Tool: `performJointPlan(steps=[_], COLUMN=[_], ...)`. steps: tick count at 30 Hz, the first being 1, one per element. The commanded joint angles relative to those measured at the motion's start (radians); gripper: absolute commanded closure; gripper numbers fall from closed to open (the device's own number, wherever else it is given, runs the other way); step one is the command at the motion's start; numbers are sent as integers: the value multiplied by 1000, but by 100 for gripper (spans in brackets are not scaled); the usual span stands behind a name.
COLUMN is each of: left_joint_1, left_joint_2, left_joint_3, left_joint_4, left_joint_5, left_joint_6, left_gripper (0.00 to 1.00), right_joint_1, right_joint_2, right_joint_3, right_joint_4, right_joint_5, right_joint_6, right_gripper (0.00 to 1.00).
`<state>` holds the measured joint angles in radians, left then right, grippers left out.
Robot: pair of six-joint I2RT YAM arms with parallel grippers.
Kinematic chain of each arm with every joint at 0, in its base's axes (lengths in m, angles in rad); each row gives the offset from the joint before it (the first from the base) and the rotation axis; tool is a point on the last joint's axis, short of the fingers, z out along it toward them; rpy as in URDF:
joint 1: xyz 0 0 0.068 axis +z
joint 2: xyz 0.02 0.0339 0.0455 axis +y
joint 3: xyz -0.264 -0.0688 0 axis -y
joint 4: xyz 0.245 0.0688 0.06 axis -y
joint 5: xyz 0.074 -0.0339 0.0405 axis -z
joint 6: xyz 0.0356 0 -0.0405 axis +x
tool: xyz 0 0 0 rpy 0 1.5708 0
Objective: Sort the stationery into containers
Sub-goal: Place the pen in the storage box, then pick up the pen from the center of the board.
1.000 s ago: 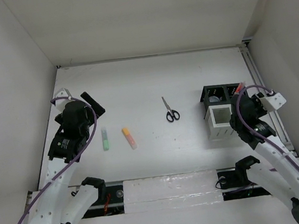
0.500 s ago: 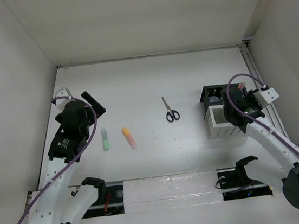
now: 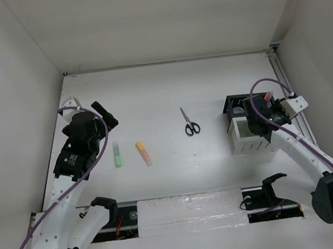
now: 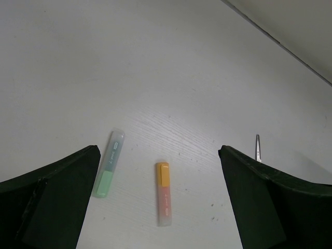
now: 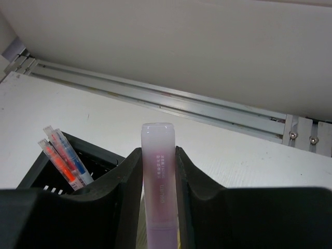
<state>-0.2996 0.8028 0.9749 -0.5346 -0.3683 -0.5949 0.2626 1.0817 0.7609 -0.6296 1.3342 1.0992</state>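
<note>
Clamping a purple marker (image 5: 158,181), the right gripper (image 5: 157,151) hangs over the organizer (image 3: 243,142); the left gripper (image 4: 158,150) gapes wide.

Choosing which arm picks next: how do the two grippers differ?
The left gripper is wide open and empty; the right gripper is shut on a purple marker. The left faces the green marker and orange marker; the right is at the organizer. Both are black.

light: bright, even | shadows: faint | close-ups: perhaps slightly soft
</note>
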Motion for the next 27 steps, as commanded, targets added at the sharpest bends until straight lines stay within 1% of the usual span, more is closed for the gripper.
performJointPlan(steps=[1, 2, 7, 8, 9, 10, 12, 13, 15, 16, 17, 18, 19, 20, 21, 22, 23, 24, 25, 26, 27], left_joint_1=[-3, -3, -3, -3, -3, -3, -3, -3, -3, -3, -3, -3, -3, -3, -3, -3, -3, -3, -3, -3, -3], left_joint_2=[-13, -13, -13, -13, -13, -13, -13, -13, -13, -13, -13, -13, -13, -13, -13, -13, -13, -13, -2, -2, 9], left_joint_3=[-7, -7, -7, -7, -7, -7, -7, -7, -7, -7, -7, -7, -7, -7, -7, -7, -7, 5, 14, 15, 27], left_joint_4=[35, 35, 35, 35, 35, 35, 35, 35, 35, 44, 44, 44, 44, 44, 32, 31, 21, -13, -34, -54, -68], left_joint_5=[3, 3, 3, 3, 3, 3, 3, 3, 12, 12, 12, 12, 0, 0, -26, -38, -58, -89, -159, -193, -216], left_joint_6=[21, 21, 21, 21, 21, 21, 21, 21, 21, 21, 21, 21, 21, 21, 11, 10, -3, -37, -60, -84, -101], left_gripper=[1, 1, 1, 1, 1, 1, 1, 1, 1, 1, 1, 1, 1, 1, 1, 1, 1, 1, 1, 1, 1], right_joint_1=[-5, -5, -5, -5, -5, -5, 6, 6, 33, 49, 64, 82, 119, 134, 148, 176, 188, 202, 219, 259, 283], right_joint_2=[-3, -3, -12, -12, -3, -3, -3, -18, -42, -60, -107, -138, -170, -231, -255, -272, -272, -261, -240, -211, -131], right_joint_3=[41, 41, 32, 32, 32, 32, 32, 32, 32, 32, 32, 20, 11, 2, 2, 2, 26, 47, 72, 98, 157], right_joint_4=[20, 21, 62, 62, 62, 53, 53, 67, 125, 164, 218, 348, 419, 482, 532, 576, 576, 576, 561, 542, 524], right_joint_5=[0, 0, -9, -9, -9, -18, -18, -29, -53, -69, -91, -118, -201, -264, -321, -420, -464, -499, -545, -634, -670], right_joint_6=[-28, -44, -81, -81, -81, -81, -81, -81, -159, -206, -342, -420, -505, -545, -640, -662, -679, -691, -719, -737, -737], right_gripper=[65, 62, 62, 57, 50, 47, 34, 31, 26, 26, 24, 12, 0, 0, 0, 0, 0, 0, 0, 0, 0])
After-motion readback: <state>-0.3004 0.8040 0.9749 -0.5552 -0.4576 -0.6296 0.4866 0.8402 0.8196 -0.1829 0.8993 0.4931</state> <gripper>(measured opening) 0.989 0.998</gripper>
